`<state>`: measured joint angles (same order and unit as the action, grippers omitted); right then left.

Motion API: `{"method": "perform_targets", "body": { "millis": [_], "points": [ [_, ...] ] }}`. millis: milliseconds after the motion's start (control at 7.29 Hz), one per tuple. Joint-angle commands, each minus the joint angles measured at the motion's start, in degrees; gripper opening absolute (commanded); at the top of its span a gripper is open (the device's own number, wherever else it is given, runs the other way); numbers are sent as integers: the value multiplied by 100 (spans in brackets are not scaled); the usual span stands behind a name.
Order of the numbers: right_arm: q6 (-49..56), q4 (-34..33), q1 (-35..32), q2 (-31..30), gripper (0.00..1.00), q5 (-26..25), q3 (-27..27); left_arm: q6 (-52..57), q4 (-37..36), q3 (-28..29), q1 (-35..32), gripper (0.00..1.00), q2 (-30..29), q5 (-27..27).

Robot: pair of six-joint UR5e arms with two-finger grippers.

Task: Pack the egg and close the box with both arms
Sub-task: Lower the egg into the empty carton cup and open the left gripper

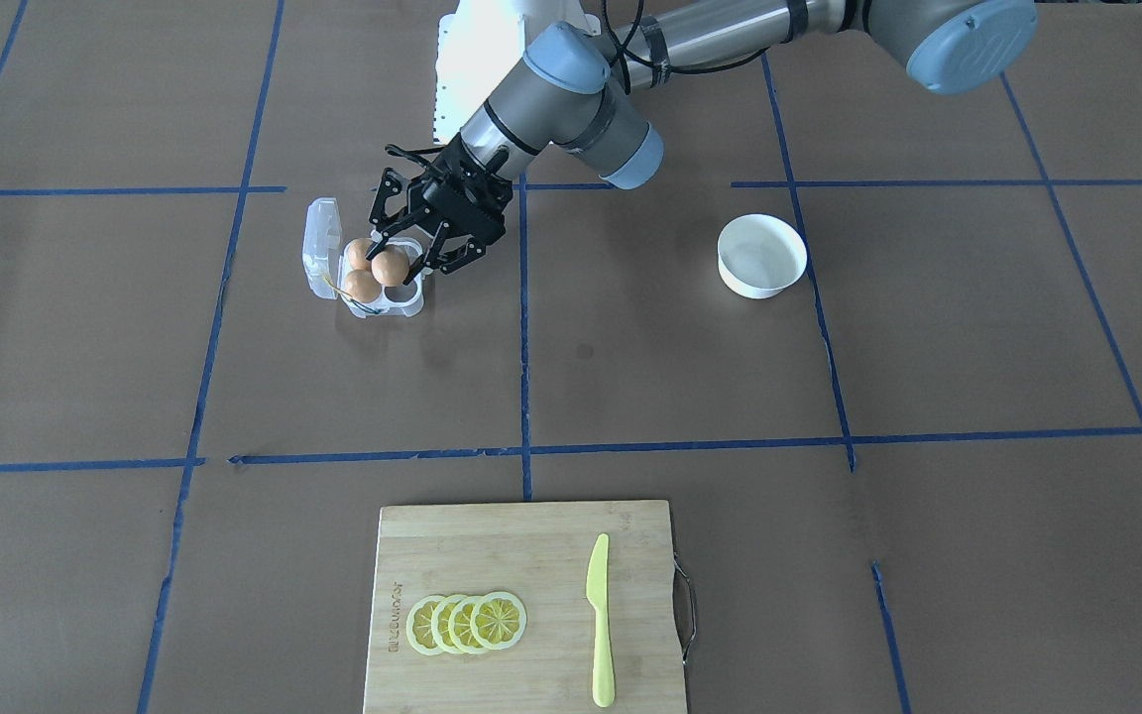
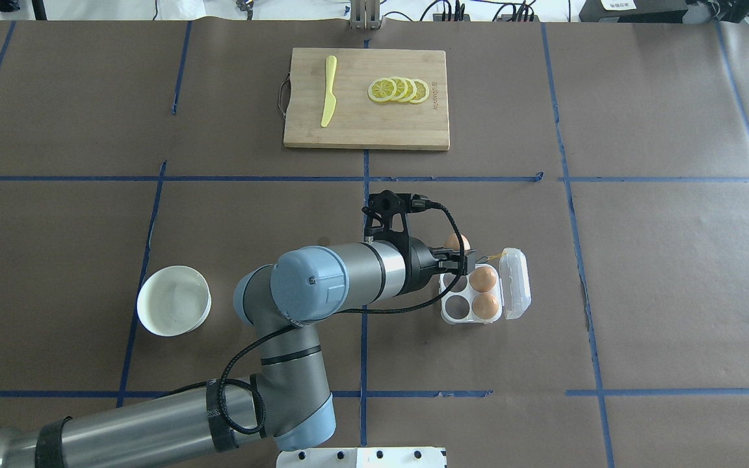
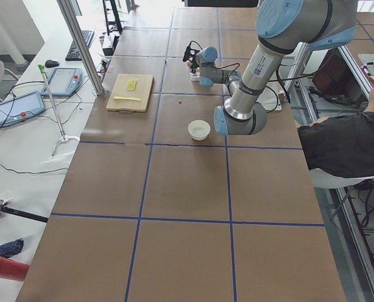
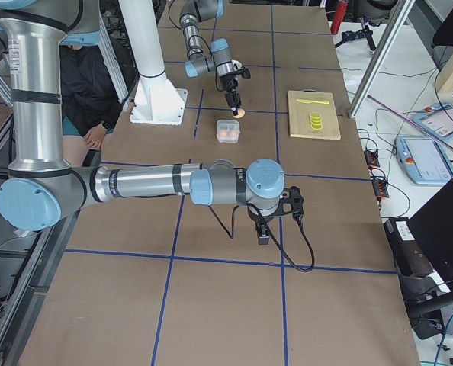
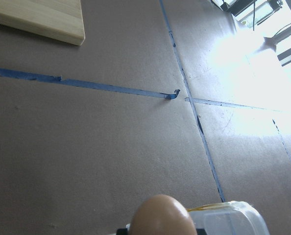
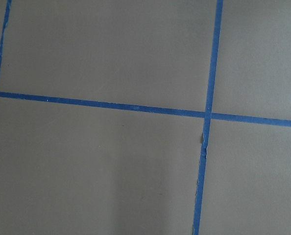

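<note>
My left gripper (image 1: 395, 260) is shut on the egg (image 1: 389, 270), a smooth orange-brown egg, and holds it just over the box (image 1: 414, 302). The box is a clear four-cell carton with its hinged lid (image 1: 323, 246) folded open. Two other brown eggs (image 1: 361, 286) sit in the cells next to the lid. In the overhead view the held egg (image 2: 458, 242) shows beside the gripper (image 2: 462, 255), at the carton's (image 2: 447, 315) far left corner. The left wrist view shows the egg (image 5: 162, 216) close up. My right gripper (image 4: 263, 232) hangs low over bare table; I cannot tell its state.
A white round bowl (image 2: 173, 300) stands to the left of my left arm. A wooden cutting board (image 2: 366, 133) with lemon slices (image 2: 399, 90) and a yellow knife (image 2: 328, 91) lies at the far side. Blue tape lines cross the brown table.
</note>
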<state>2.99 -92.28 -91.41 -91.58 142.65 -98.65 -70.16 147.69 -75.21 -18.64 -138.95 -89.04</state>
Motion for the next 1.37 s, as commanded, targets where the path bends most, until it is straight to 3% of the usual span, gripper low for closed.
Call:
{"method": "perform_targets", "body": {
  "millis": [0,549,686,824,1235],
  "points": [
    [0,0,0,0,100,0,21,107,41,190,45,0,-80,0],
    [0,0,0,0,100,0,12,99,32,376,124,0,-80,-9],
    [0,0,0,0,100,0,21,99,41,376,133,37,-80,-17],
    [0,0,0,0,100,0,12,99,32,367,133,99,-80,-17],
    [0,0,0,9,100,0,-22,99,15,88,64,100,-54,-87]
  ]
}}
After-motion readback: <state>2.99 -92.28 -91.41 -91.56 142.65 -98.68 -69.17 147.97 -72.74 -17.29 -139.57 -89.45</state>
